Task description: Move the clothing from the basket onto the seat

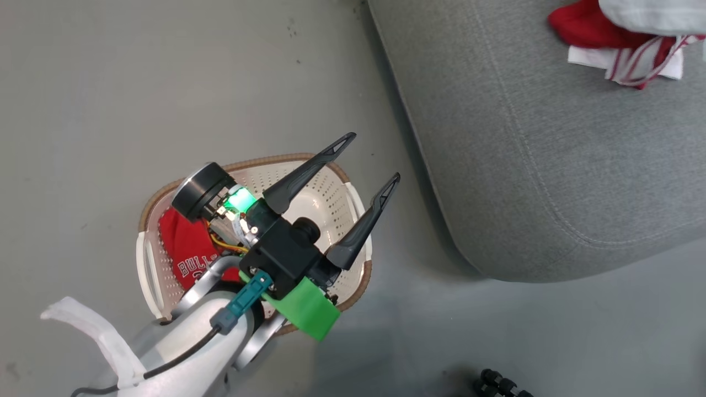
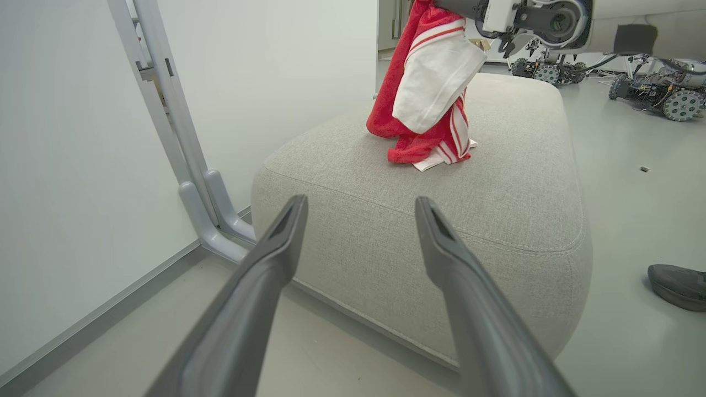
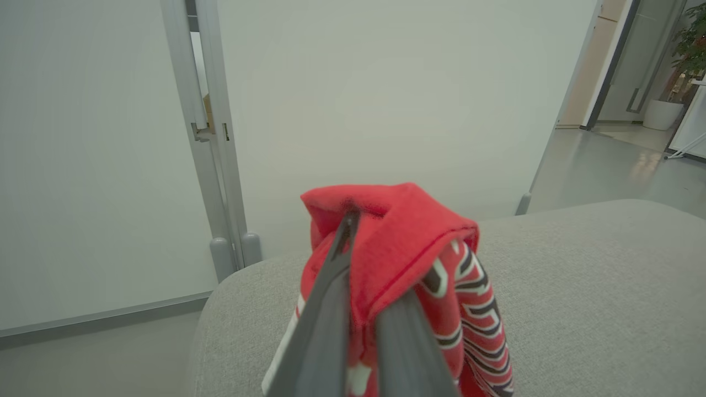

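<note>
Holding a red garment (image 2: pixel 394 94) over the seat (image 1: pixel 524 165), hem touching it, the right tool (image 3: pixel 367 264) is clamped on a fold; placing looks under way, needing release next. The left tool (image 1: pixel 373 156), jaws apart, hangs above the basket (image 1: pixel 253 162), where another jersey (image 1: pixel 187 248) lies.

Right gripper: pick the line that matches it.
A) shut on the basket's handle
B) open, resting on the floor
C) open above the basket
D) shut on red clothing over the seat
D: in the right wrist view, the right gripper has its fingers closed on a fold of the red clothing, held over the grey seat.
</note>
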